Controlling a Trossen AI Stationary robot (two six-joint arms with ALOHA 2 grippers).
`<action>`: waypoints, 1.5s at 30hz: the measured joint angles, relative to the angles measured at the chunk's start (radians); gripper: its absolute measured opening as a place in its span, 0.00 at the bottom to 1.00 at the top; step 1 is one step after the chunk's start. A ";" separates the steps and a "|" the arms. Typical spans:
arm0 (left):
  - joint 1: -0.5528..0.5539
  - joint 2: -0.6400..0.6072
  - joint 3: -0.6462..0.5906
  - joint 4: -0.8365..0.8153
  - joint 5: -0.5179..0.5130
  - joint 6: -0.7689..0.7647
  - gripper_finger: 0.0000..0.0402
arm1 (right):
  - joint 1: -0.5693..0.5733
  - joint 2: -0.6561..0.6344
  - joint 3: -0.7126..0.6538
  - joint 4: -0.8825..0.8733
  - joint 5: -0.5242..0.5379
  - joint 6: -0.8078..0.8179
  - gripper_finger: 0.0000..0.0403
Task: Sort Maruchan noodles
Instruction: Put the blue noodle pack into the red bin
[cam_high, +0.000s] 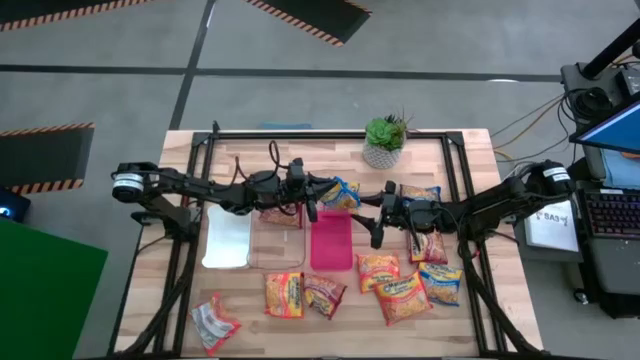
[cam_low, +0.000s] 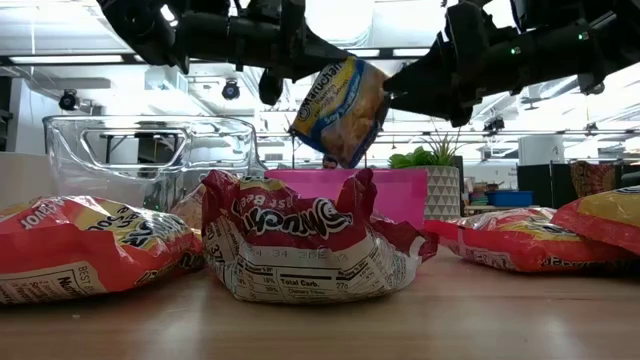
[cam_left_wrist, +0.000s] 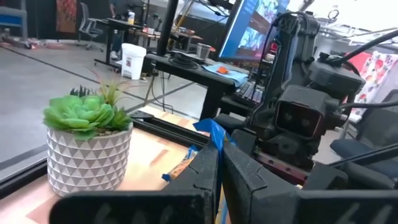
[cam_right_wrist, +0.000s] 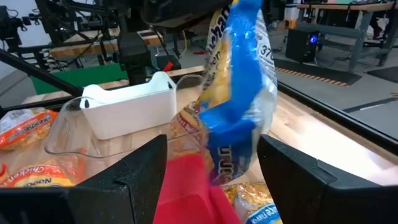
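My left gripper (cam_high: 318, 192) reaches in level from the table's left and is shut on a yellow-and-blue noodle packet (cam_high: 342, 192). The packet hangs above the far end of the red tray (cam_high: 332, 248). My right gripper (cam_high: 383, 210) comes level from the right and is open. In the right wrist view its two fingers stand on either side of the hanging packet (cam_right_wrist: 239, 81) and touch nothing. Several more noodle packets (cam_high: 400, 288) lie flat on the near half of the table. My left gripper pinches the packet's blue end seam (cam_left_wrist: 214, 134) between its two shut fingers (cam_left_wrist: 242, 180). The fingers come level from the table's left. The packet (cam_low: 340, 108) hangs tilted below the fingers, clear of the table and the trays.
A white tray (cam_high: 228, 240), a clear tray (cam_high: 277, 248) and the red tray lie side by side mid-table. A potted succulent (cam_high: 385, 142) stands at the far edge. One packet (cam_high: 213, 322) lies near the front left corner, another (cam_high: 420, 192) lies beyond my right arm.
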 joint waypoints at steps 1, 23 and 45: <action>0.000 0.000 0.000 0.000 -0.001 -0.006 0.00 | 0.000 -0.005 0.000 -0.002 0.001 0.000 0.59; 0.000 0.000 0.000 0.020 0.023 -0.034 0.00 | -0.069 0.136 0.141 -0.039 -0.001 -0.060 0.30; -0.034 -0.029 -0.002 -0.244 0.189 -0.013 0.00 | -0.067 0.019 0.150 -0.340 -0.133 0.069 0.02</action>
